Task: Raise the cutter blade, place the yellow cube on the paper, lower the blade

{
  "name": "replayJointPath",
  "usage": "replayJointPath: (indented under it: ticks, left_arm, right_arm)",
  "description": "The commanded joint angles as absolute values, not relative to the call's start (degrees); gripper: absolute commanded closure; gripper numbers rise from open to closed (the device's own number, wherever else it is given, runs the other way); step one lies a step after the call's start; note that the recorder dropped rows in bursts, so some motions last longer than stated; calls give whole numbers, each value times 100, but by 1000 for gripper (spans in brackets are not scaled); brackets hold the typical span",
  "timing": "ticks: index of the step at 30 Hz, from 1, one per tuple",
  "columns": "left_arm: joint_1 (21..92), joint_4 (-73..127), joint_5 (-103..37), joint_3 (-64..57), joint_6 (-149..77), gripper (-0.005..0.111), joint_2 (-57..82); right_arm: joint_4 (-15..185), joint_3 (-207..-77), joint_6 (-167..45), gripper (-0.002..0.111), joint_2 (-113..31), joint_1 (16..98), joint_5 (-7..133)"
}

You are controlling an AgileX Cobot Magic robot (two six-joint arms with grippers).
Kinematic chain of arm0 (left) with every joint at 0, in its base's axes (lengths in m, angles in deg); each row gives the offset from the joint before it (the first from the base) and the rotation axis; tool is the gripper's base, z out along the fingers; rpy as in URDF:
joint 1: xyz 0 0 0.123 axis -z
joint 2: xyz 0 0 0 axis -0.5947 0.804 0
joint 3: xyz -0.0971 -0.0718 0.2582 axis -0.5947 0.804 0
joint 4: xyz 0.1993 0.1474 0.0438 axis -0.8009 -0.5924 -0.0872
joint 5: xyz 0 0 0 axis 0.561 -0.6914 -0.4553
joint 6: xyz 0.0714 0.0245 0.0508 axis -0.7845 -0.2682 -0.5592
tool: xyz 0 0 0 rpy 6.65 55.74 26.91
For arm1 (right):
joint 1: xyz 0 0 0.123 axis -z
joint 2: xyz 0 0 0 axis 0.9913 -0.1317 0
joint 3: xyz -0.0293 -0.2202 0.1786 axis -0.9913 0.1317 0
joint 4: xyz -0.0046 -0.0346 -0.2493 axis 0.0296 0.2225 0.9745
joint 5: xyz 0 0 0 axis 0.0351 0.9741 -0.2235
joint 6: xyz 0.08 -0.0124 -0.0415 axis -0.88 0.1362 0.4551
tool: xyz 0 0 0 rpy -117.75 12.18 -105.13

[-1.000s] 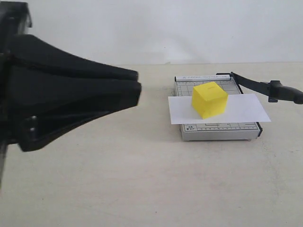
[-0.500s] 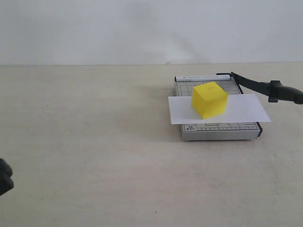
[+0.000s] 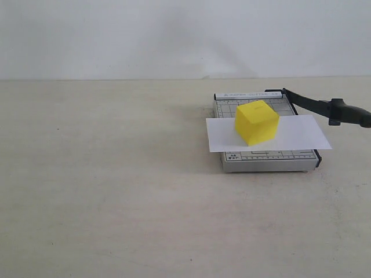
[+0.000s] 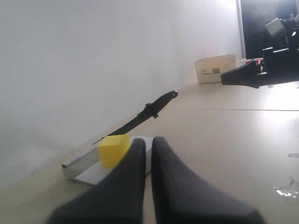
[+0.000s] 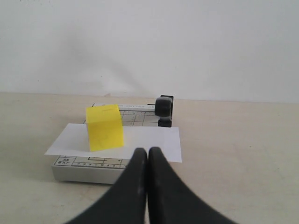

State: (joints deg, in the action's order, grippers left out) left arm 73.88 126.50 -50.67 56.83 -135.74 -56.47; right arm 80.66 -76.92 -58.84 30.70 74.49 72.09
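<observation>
Tally across my three views:
- I count one yellow cube.
- One paper, single white sheet.
- One cutter base, grey, gridded.
- One cutter blade, single black lever.
- One cardboard box, seen only from my left wrist.
- One table under everything.
- Two grippers, both mine: my left gripper and my right gripper.
- Two fingers on each, four in all.
- Loose items on the table total four: cube, sheet, cutter, box.
</observation>
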Motion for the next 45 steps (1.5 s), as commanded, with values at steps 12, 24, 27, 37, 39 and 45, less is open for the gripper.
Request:
replayJointPath:
  ticks: [12,24,27,37,39,45]
  left_arm:
    - [7196,12714,-5004,5715,-13081,102,-5715]
    - [7196,10056,-4983,5715,-13081,102,-5715]
    - [7185,8910,-5222,5715,-12794,102,-5715]
    - [5794,5656,-5273,5715,-5433,102,-5715]
    - [5338,5021,-5077,5715,-4457,102,-5715]
    - [4304,3554,-5037,5715,-2536,102,-5715]
  right_arm:
    - [8046,-7695,-5867,108,3102,7450,7174]
    - [8046,-7695,-5867,108,3102,7450,7174]
    - [8046,-7695,-5867,108,3102,7450,7174]
    - [8046,-7695,-5867,108,3102,7450,7174]
    - [8046,-7695,-5867,108,3102,7450,7174]
    - [8046,-7695,-5867,108,3102,7450,7174]
